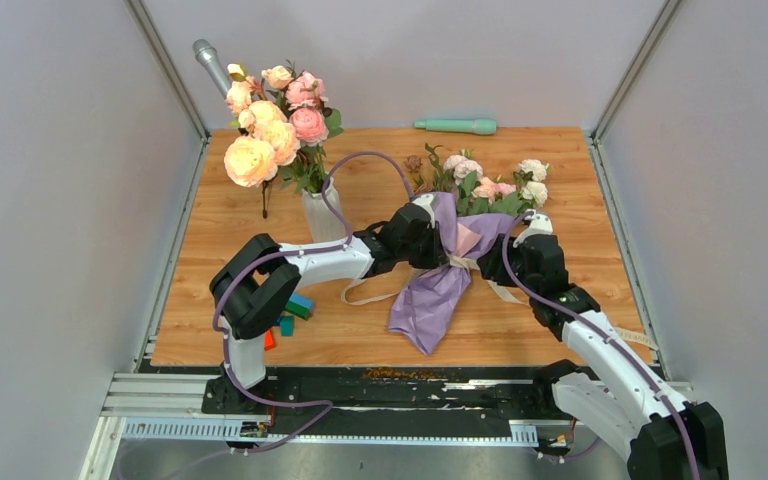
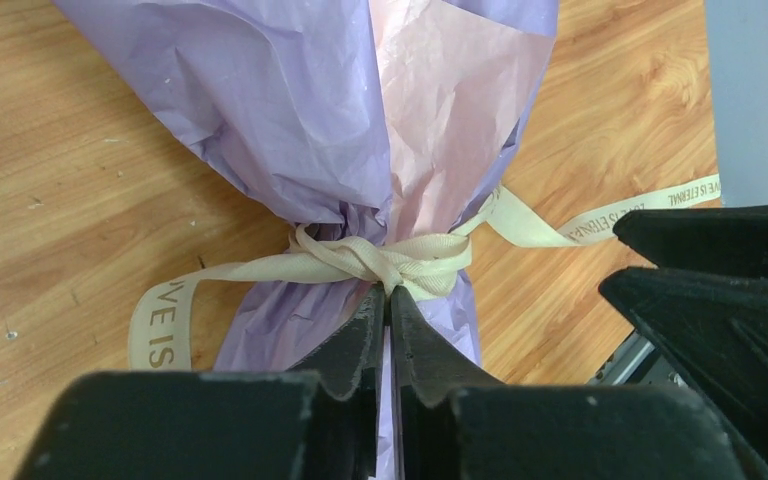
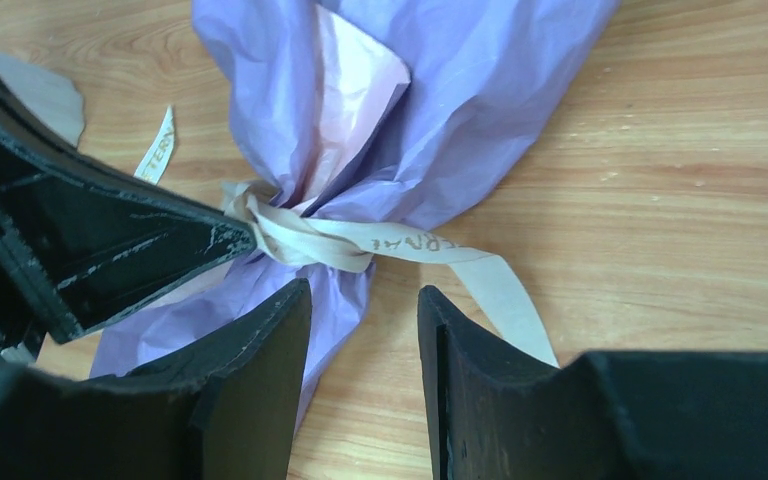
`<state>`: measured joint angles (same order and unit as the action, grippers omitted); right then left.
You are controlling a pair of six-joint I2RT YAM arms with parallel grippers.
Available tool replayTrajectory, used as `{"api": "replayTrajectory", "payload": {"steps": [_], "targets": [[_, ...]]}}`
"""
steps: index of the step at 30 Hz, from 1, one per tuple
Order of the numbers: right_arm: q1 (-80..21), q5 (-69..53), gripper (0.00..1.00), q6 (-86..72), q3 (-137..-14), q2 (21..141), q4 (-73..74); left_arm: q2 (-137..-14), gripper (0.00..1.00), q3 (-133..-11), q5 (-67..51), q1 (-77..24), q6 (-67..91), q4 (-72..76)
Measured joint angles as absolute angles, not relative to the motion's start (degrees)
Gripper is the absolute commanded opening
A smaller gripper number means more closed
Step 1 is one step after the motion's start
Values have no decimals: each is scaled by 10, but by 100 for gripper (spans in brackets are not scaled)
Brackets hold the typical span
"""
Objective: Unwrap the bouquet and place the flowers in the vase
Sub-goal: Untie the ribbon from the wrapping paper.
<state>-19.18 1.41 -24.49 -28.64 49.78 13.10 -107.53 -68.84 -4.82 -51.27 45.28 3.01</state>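
On the wooden table: bouquet lying flat mid-table, roses toward the far edge.
Vase: upright, left of it, holding big peach blooms.
Right gripper: jaws apart over the lilac wrap, beside the knot.
Left gripper: jaws pinched on the beige ribbon knot.
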Motion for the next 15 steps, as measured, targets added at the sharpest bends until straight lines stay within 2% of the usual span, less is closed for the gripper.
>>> {"api": "replayTrajectory", "payload": {"steps": [5,15], "targets": [[-192,-43,44,-228,-273,507,104,-1072,0,-687,-43,-513,440,29],[-192,-115,41,-209,-272,572,49,-1042,0,-689,-25,-514,375,-17]]}}
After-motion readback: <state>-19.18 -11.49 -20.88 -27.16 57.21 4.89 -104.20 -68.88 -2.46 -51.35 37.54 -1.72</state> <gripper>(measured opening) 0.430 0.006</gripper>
